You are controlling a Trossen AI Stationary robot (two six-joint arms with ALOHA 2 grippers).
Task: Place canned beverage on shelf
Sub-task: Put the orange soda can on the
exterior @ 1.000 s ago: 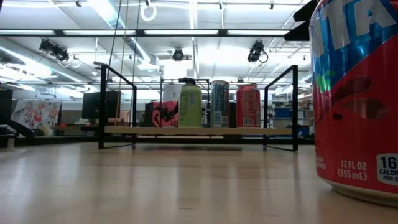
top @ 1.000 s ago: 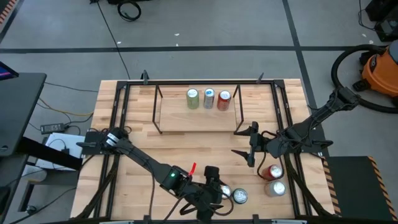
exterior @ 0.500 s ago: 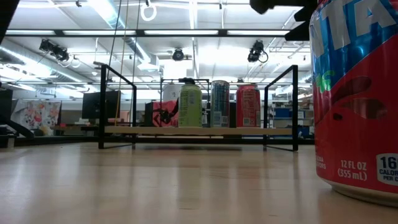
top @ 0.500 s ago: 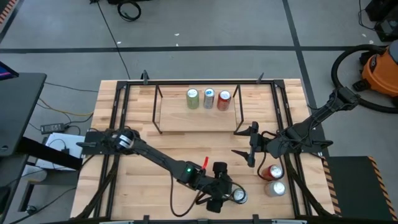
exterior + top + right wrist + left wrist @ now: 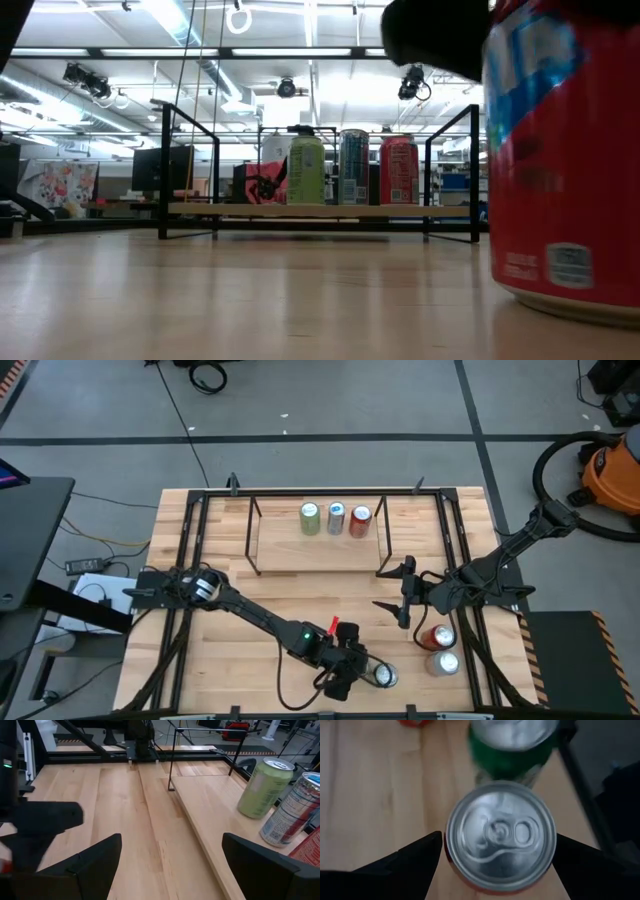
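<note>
Now L arm stretched low across table front, left gripper (image 5: 352, 665) over red aluminium can w/ silver top (image 5: 501, 834); fingers spread either side, not yet gripping. Green can (image 5: 512, 745) just beyond it. R arm bent at table's right side, right gripper (image 5: 403, 592) hanging beside low black-rod rack w/ light wood deck (image 5: 315, 548), jaws apart, holding nothing. Rack carries three cans.

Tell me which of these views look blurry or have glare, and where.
Low view: the red can close to the lens is smeared and soft, while the shelf behind is sharp and the ceiling lights glare white. Left wrist view: the silver can top is slightly soft and the green can beyond it is blurred. High view: evenly lit and sharp.
</note>
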